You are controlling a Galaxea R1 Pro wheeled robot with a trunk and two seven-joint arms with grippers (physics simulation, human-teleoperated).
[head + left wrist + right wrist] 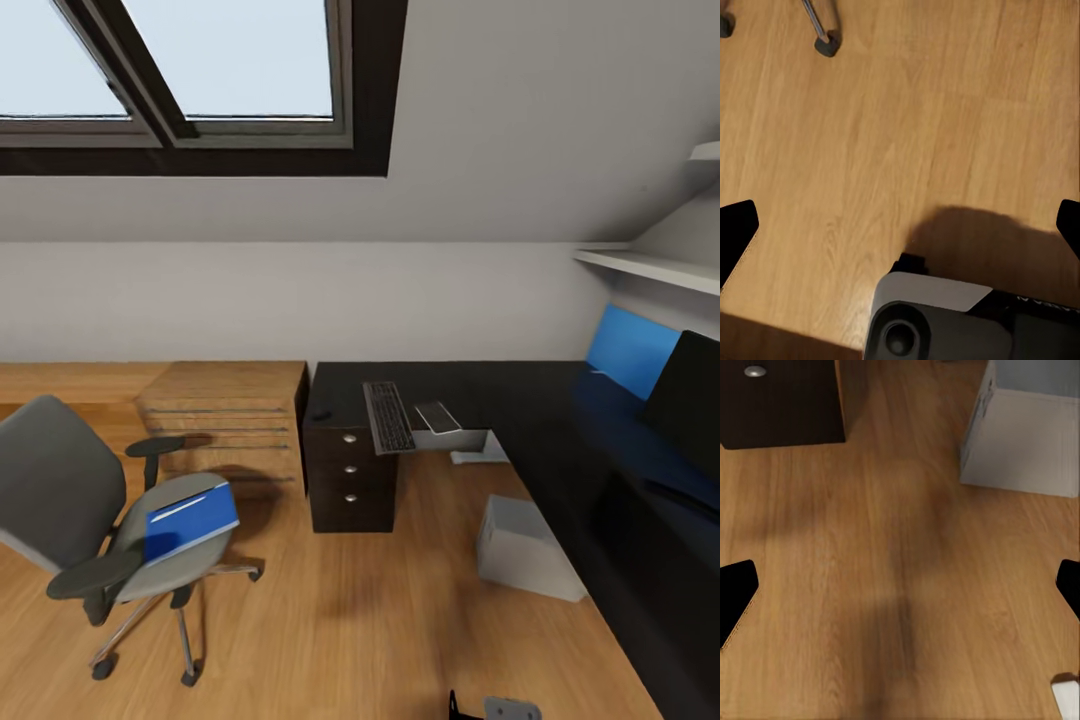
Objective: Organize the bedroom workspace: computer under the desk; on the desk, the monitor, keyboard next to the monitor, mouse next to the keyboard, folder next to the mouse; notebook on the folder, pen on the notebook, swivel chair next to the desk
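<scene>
The grey swivel chair stands on the wood floor at the left, apart from the desk, with the blue folder lying on its seat. On the black L-shaped desk lie the keyboard, the dark grey notebook just right of it, and the small dark mouse near the left end. The black monitor stands at the far right. The white computer sits on the floor by the desk's inner corner. My left gripper and right gripper hang open over bare floor, holding nothing.
A light wood dresser stands between chair and desk. The desk's drawer unit has round knobs. A blue back panel and white shelves are at the right. A chair caster and my base lie below the left wrist.
</scene>
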